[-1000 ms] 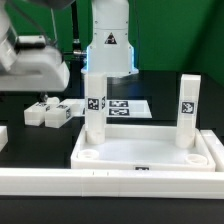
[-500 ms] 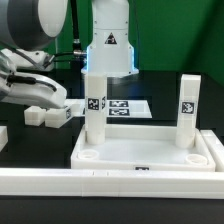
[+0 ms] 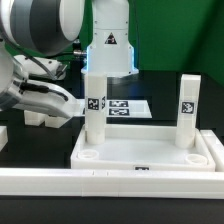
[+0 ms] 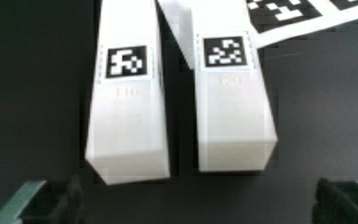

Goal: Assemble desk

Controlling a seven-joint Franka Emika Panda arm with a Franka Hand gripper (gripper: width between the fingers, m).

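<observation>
Hovers with gripper (image 4: 194, 200) spread wide above two loose legs (image 4: 131, 100) lying side by side, nine o'clock of tray top (image 3: 140, 140).

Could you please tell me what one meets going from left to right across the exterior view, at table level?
loose legs lying flat → first upright leg → marker board → second upright leg
</observation>
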